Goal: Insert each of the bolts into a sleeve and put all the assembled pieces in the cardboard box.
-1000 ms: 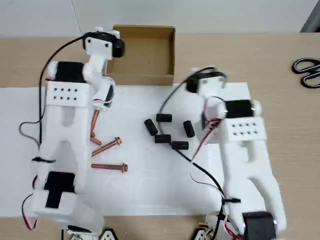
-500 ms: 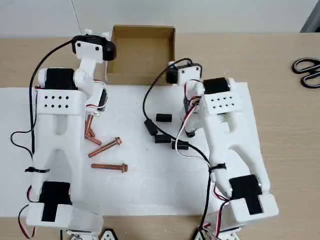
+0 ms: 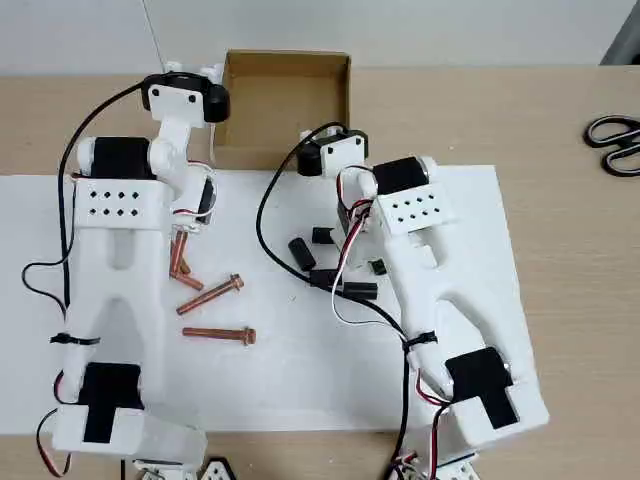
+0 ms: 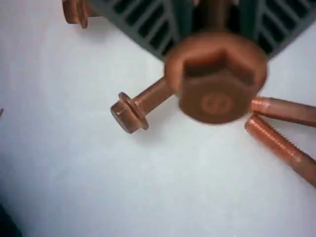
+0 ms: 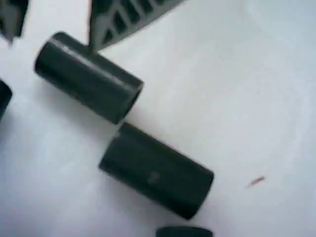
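Left claw (image 4: pixel 217 15) gripped one bolt (image 4: pixel 216 79); right claw (image 5: pixel 64 12) stood open over sleeves (image 5: pixel 155 170); nothing assembled, no pieces in cardboard box (image 3: pixel 285 157).

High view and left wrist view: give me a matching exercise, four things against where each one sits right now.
Things:
1. cardboard box
2. scissors
3. sleeves
4. bolt seen head-on from the left wrist

Places:
A. on the white sheet, by the right arm
B. clamped in the left gripper
C. on the bare table, at the sheet's far edge
D. on the bare table, far off to the right

Pairs: 1-C, 2-D, 3-A, 4-B
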Robot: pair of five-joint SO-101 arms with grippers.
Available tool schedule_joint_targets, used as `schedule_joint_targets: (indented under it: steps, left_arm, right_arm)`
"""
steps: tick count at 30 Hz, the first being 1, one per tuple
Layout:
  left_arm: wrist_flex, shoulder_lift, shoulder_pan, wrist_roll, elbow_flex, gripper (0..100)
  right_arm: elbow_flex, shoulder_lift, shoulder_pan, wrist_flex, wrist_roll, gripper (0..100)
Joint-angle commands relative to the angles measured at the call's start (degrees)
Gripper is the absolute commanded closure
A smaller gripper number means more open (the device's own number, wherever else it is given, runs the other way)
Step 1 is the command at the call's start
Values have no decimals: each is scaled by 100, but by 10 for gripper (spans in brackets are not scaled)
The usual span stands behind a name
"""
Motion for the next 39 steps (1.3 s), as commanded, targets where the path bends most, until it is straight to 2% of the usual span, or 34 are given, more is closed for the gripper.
schedule_joint_targets:
  steps: [1, 13, 24, 39]
  left_arm:
    - [88, -316, 9, 44, -31, 995]
    - [88, -316, -9, -35, -31, 995]
    - [88, -273, 9, -79, -31, 995]
    - [88, -264, 9, -70, -31, 995]
  right_arm:
    - [-246, 48, -22, -110, 35, 902]
    - [-273, 1235, 295, -813, 299, 902]
    - [-1134, 1235, 505, -145, 545, 898]
    - [-1178, 1807, 936, -163, 870, 898]
